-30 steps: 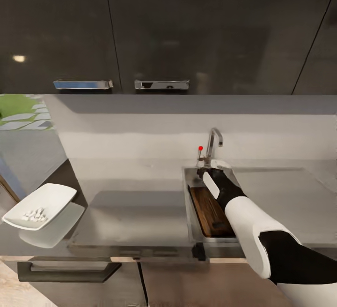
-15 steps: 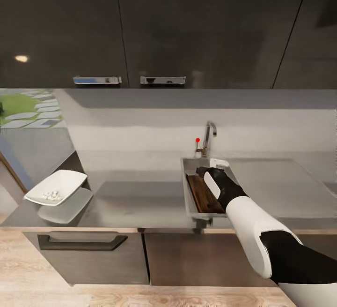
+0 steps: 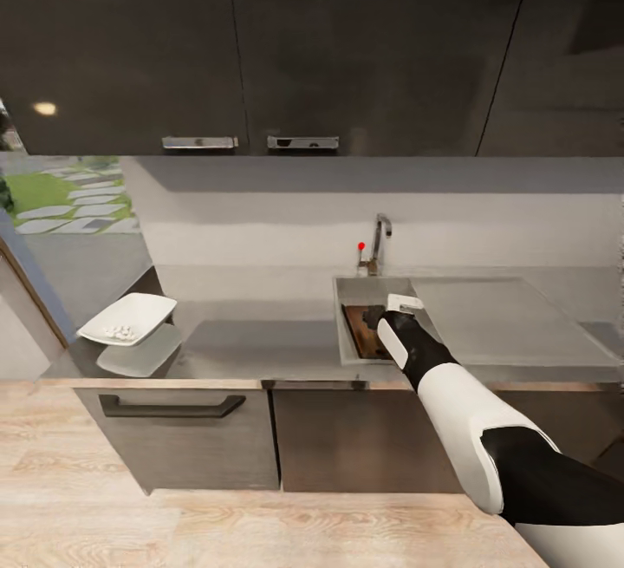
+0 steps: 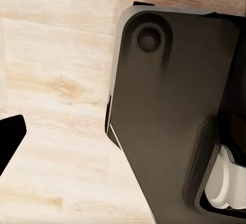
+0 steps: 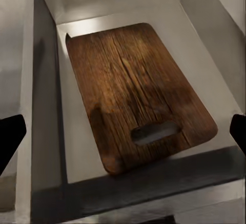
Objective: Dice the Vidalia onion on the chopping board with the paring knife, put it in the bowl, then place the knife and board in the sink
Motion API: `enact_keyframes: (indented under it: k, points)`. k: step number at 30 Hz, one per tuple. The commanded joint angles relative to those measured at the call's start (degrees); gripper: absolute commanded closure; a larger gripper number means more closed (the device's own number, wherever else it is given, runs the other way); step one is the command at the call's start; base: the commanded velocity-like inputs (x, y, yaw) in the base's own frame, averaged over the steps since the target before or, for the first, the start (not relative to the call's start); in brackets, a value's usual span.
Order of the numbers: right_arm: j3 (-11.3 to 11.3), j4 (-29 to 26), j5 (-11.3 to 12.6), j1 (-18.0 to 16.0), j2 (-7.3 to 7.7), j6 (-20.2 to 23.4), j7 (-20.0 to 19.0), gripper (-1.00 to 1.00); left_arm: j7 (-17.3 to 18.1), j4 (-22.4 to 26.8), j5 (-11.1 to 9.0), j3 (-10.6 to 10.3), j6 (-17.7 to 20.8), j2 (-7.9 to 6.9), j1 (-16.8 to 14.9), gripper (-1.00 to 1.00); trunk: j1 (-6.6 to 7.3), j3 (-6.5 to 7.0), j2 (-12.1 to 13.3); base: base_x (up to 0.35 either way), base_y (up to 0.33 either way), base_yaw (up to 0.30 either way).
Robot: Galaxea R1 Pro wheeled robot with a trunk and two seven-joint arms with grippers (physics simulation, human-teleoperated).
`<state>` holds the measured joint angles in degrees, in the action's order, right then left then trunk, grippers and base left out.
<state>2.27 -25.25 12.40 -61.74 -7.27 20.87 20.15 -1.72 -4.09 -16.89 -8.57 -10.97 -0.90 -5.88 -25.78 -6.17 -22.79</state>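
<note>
The dark brown chopping board lies flat inside the steel sink, its slot toward the near wall. In the head view the chopping board shows in the sink beside my right arm. My right gripper hangs open above the board, touching nothing; in the head view the right gripper is over the basin. The white bowl with small white diced onion pieces sits at the countertop's left end. The paring knife is hidden. My left gripper points at the floor, one fingertip at the frame's edge.
A chrome tap with a red knob stands behind the sink, and a drainboard lies to its right. Dark upper cabinets hang overhead. Grey-brown lower cabinets meet the wood floor. My dark base is below the left arm.
The whole view has pulled back from the counter, so the camera moved. My right gripper has drawn back from the tap end toward the sink's front. The board stays in the sink.
</note>
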Motion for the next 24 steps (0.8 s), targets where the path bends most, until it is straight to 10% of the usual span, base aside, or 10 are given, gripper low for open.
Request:
enact_keyframes:
  k: [1,24]
  points:
    - [0.26,-0.04,0.52,-0.04,0.01,0.23,0.25,-1.00,-0.05,-0.21,-0.34,-0.48,-0.37,0.03,-0.10,-1.00,0.00,-0.13,-0.13,-0.315,0.000,0.000]
    - [0.28,0.39,-2.03,-0.04,-0.15,-0.21,-0.81,-1.00,-0.04,-0.21,-0.34,-0.48,-0.37,0.03,-0.10,-1.00,0.00,-0.13,-0.13,-0.316,0.000,0.000]
